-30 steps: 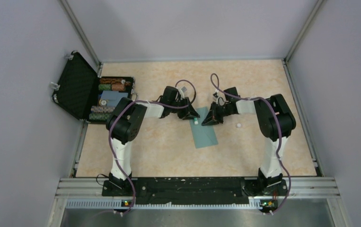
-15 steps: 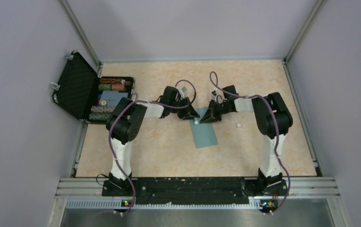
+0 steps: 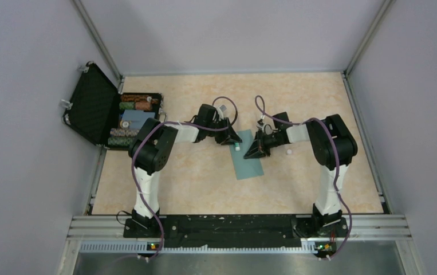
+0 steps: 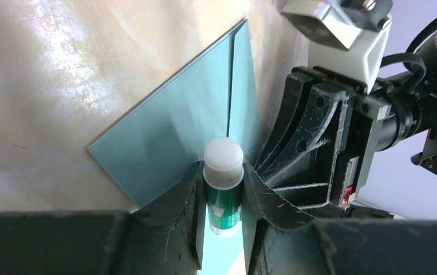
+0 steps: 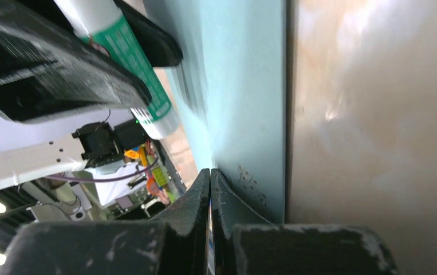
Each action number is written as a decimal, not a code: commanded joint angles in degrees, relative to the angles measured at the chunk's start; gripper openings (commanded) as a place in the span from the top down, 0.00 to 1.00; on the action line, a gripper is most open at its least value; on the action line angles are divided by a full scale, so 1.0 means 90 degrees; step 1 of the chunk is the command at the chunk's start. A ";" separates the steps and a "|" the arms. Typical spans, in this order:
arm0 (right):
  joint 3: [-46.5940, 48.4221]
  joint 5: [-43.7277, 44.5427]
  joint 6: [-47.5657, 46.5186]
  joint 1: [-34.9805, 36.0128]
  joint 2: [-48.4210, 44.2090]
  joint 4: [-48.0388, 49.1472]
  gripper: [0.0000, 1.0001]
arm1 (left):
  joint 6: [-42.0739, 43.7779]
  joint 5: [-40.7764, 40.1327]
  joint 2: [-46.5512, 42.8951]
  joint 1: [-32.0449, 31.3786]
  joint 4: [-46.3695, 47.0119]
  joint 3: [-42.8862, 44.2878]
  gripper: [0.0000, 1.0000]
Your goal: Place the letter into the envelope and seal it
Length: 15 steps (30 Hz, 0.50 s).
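Note:
The teal envelope [image 3: 247, 163] lies flat on the table between the two arms; it also shows in the left wrist view [image 4: 170, 137] and the right wrist view [image 5: 244, 86]. My left gripper [image 3: 236, 142] is shut on a green glue stick [image 4: 223, 189], whose white end points at the envelope's far part. My right gripper [image 3: 256, 150] is just right of it, its jaws shut on nothing, their tips pressing on the envelope's flap [image 4: 244, 97]. The glue stick also shows in the right wrist view [image 5: 130, 57]. No letter is in view.
An open black case [image 3: 98, 106] holding stacked chips [image 3: 136, 105] stands at the table's left edge. A small white cap [image 3: 288, 152] lies on the table right of my right gripper. Grey walls close in the table on three sides.
My right gripper has shifted a little toward the near side along the envelope's right edge. The left gripper and glue stick have stayed in place.

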 commanded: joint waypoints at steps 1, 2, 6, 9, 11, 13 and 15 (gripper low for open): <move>-0.0341 0.0101 -0.0194 0.0032 -0.0312 -0.0091 1.00 | 0.0250 -0.0579 0.0154 -0.0055 -0.0594 -0.0023 1.00; -0.0377 0.0120 -0.0173 0.0030 -0.0362 -0.0085 1.00 | 0.0253 -0.0570 0.0158 -0.0061 -0.0596 -0.0021 1.00; -0.0391 0.0213 -0.0021 0.0007 -0.0416 0.0055 1.00 | 0.0272 -0.0568 0.0138 -0.0061 -0.0605 -0.0033 1.00; -0.0186 0.0361 -0.0008 -0.0024 -0.0317 0.0046 1.00 | 0.0292 -0.0568 0.0121 -0.0056 -0.0620 -0.0041 1.00; -0.0018 0.0458 -0.0048 -0.0032 -0.0219 0.0001 1.00 | 0.0310 -0.0575 0.0111 -0.0056 -0.0630 -0.0056 1.00; 0.0156 0.0516 -0.0043 -0.0052 -0.0102 -0.0019 1.00 | 0.0335 -0.0583 0.0090 -0.0066 -0.0625 -0.0067 1.00; 0.0325 0.0511 -0.0021 -0.0074 0.0025 0.0033 1.00 | 0.0367 -0.0580 0.0070 -0.0059 -0.0632 -0.0089 1.00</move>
